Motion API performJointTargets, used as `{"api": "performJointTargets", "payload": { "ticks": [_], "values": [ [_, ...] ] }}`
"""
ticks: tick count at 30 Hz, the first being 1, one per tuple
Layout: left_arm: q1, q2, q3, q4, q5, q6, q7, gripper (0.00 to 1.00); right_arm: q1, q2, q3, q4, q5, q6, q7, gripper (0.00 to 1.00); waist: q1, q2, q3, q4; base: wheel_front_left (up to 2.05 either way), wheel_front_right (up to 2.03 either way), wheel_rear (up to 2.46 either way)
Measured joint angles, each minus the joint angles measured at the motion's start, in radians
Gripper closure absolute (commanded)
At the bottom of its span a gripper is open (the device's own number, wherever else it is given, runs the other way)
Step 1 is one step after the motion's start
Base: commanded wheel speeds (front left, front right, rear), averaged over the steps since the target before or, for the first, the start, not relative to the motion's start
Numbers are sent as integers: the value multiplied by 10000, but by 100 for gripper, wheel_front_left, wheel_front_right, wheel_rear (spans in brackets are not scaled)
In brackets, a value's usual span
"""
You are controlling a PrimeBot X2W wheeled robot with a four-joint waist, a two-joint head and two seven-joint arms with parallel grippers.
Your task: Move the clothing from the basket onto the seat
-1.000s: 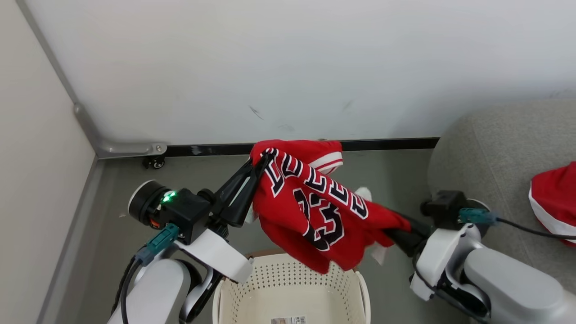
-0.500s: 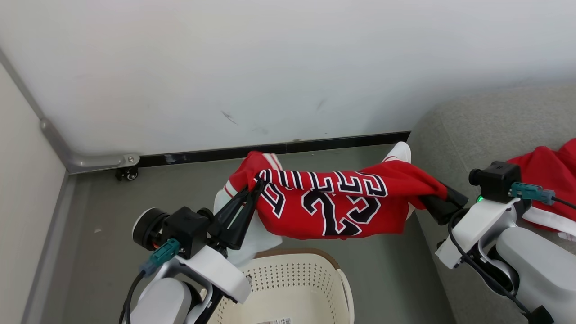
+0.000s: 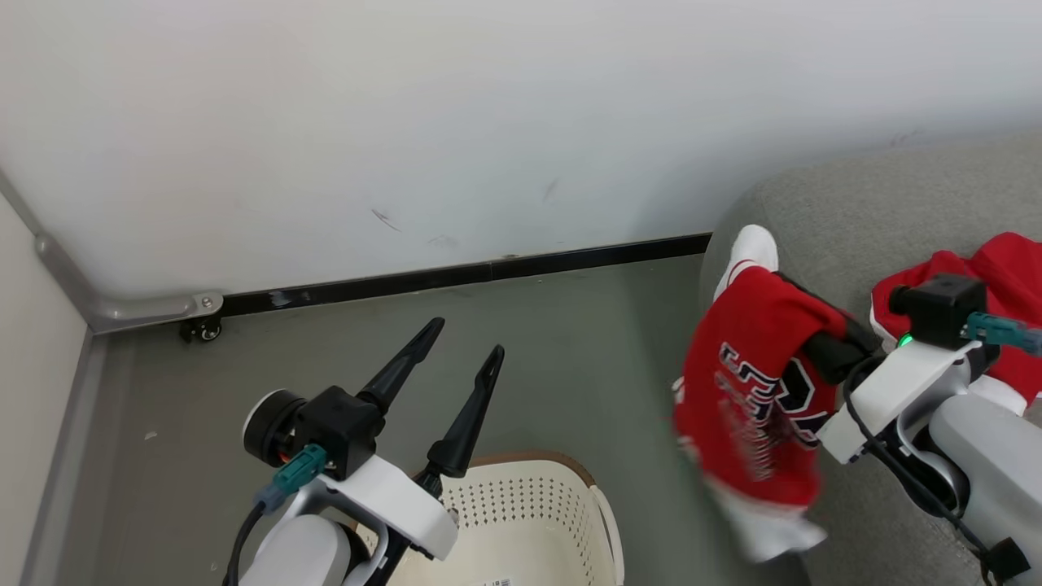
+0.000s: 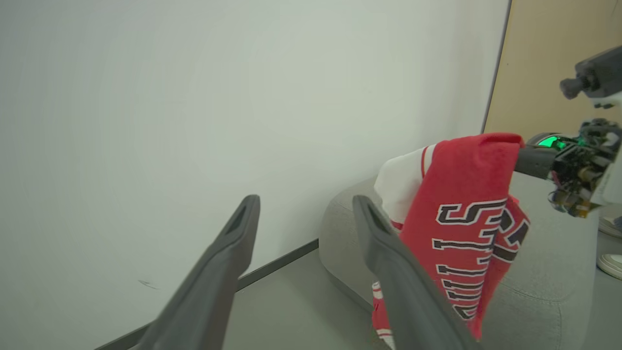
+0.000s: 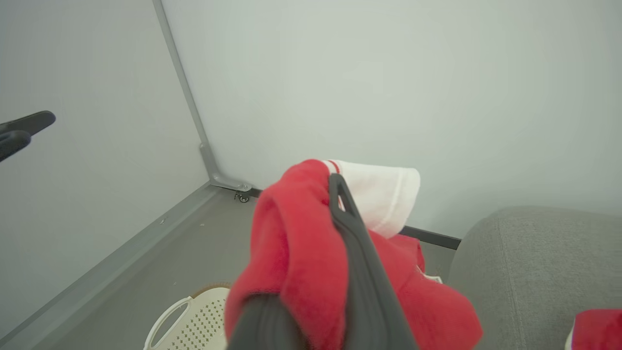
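The red jersey (image 3: 757, 391) with black, white-outlined lettering hangs from my right gripper (image 3: 788, 285), which is shut on its upper edge beside the rounded end of the grey sofa (image 3: 855, 212). In the right wrist view the cloth (image 5: 291, 233) bunches around the dark fingers (image 5: 342, 204). My left gripper (image 3: 468, 336) stands open and empty above the cream basket (image 3: 521, 513); the jersey is to the right of its fingers (image 4: 233, 243) in the left wrist view. The second red garment (image 3: 1005, 260) lies on the sofa behind my right wrist.
A white wall with a black baseboard (image 3: 456, 275) runs behind. A metal corner post with a small caster (image 3: 199, 330) stands at the left. Grey floor (image 3: 586, 366) lies between basket and sofa. The basket's rim (image 5: 167, 316) shows below my left gripper.
My left gripper let go of the jersey and opened. My right gripper carried the jersey rightward to the sofa's end, where it now hangs instead of being stretched. The camera turned right.
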Motion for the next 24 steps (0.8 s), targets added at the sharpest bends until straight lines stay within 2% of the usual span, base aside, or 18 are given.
{"api": "performJointTargets", "payload": {
  "ticks": [13, 24],
  "values": [
    [265, -67, -874, -217, 0, -119, -82, 0, 176, -489, -853, 182, 29, 0, -46, 100, 0, 0, -69, -423, 0, 0, 0],
    [315, -184, -1557, -343, -71, -198, -96, 0, 381, -616, -1463, -102, -38, 0, -86, 100, 0, -1, -127, -915, 0, 0, 0]
  ]
}}
